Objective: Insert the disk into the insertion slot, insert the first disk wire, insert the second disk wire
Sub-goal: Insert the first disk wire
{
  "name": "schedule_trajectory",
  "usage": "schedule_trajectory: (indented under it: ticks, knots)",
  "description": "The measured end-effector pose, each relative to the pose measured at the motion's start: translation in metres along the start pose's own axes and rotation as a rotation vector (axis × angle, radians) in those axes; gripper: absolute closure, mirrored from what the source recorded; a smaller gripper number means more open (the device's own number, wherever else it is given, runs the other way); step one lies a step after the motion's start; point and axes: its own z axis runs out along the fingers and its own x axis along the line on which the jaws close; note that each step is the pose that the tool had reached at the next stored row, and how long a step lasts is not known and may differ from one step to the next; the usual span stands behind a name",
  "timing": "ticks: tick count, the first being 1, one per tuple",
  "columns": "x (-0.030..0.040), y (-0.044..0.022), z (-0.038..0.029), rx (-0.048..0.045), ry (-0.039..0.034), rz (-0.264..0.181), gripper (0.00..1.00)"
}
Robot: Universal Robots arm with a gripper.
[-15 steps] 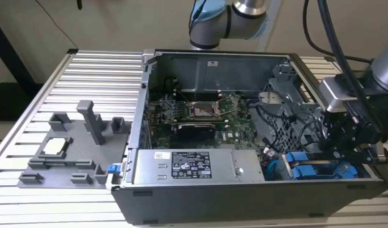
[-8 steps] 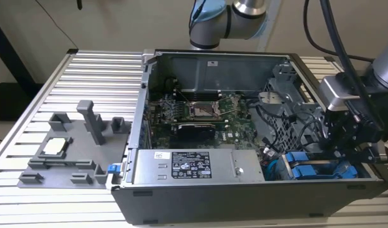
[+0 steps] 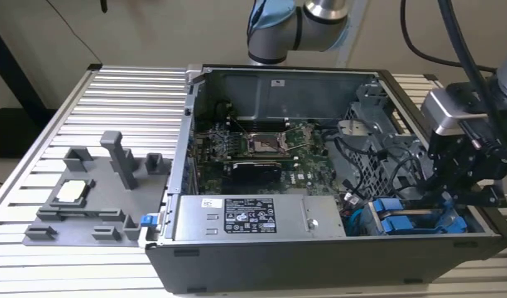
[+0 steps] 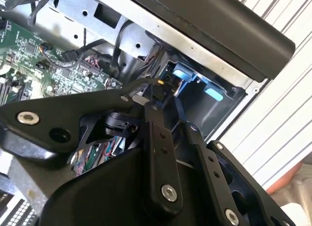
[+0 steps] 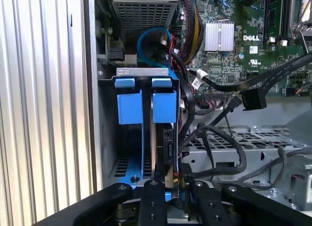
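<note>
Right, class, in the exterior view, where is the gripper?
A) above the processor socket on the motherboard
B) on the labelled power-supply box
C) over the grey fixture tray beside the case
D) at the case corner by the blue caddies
D: the gripper hangs at the corner of the open case on the exterior view's right, close beside the blue caddies.

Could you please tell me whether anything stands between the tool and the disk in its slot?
Nothing visible does. The tool, pinching a small wire connector, sits right at the exposed end of the disk in the insertion slot; black cables loop beside it, not between.
</note>
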Motion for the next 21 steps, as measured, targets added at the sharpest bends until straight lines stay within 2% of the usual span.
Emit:
schedule_trajectory:
  ticks: [3,11,17,21]
  knots:
    - [-0.0006,-0.0006,-0.0084,0.0,0.0,0.0,0.73]
    - [-0.0036,-0.0024,-0.0429,0.0,0.0029,0.0,0.73]
    - [-0.0043,-0.0024,-0.0437,0.0,0.003,0.0,0.73]
    - [-0.0141,-0.0014,-0.043,0.0001,0.0029,0.001,0.73]
